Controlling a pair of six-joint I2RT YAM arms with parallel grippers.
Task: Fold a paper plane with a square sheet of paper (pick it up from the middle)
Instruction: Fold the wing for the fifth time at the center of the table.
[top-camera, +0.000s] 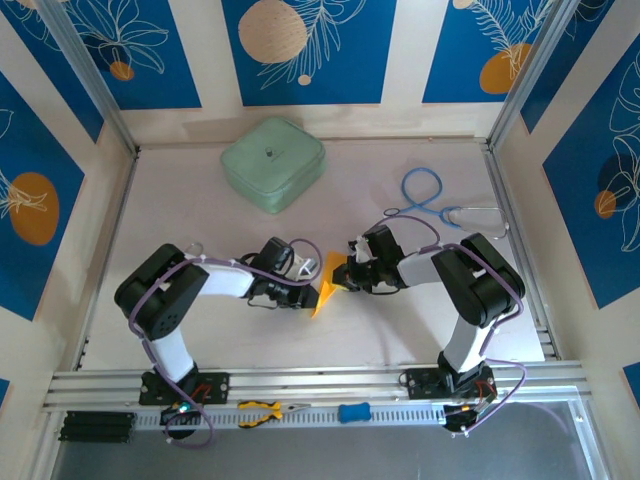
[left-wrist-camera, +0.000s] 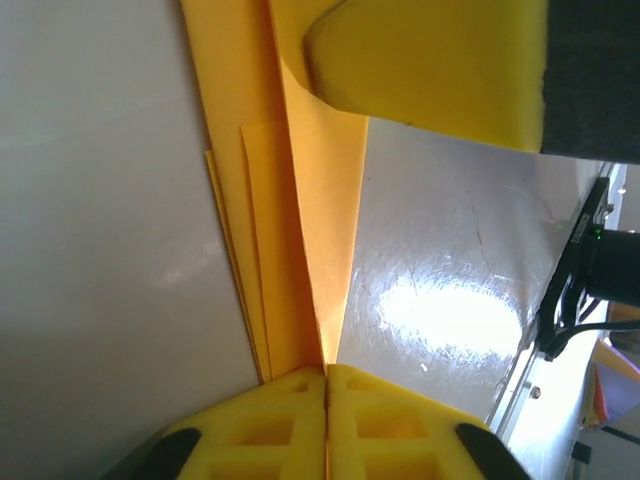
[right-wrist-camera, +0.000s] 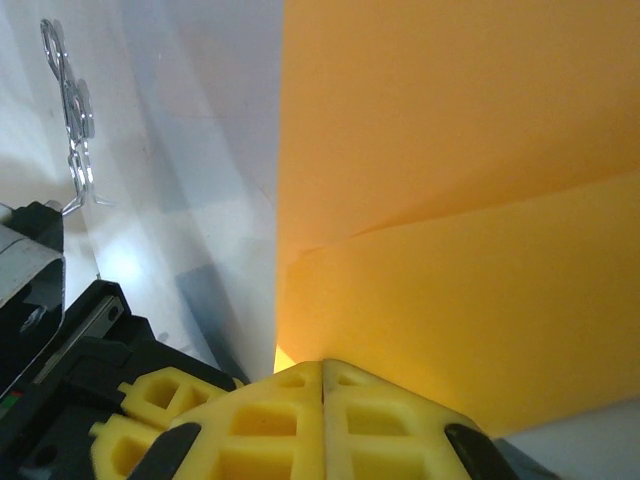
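Note:
The orange-yellow sheet of paper, folded into long layers, hangs between my two grippers near the table's middle. In the left wrist view the paper runs up from my left gripper, whose jaws are shut on its lower edge. The right gripper's yellow finger overlaps the paper's far end. My left gripper is at the paper's left side, and my right gripper is at its upper right. In the right wrist view the folded paper rises from my right gripper, which is shut on it.
A mint-green rounded square case sits at the back of the table. A looped blue cord lies at the back right. Yellow-handled pliers and a small blue item rest on the front rail. Metal frame rails run along both sides.

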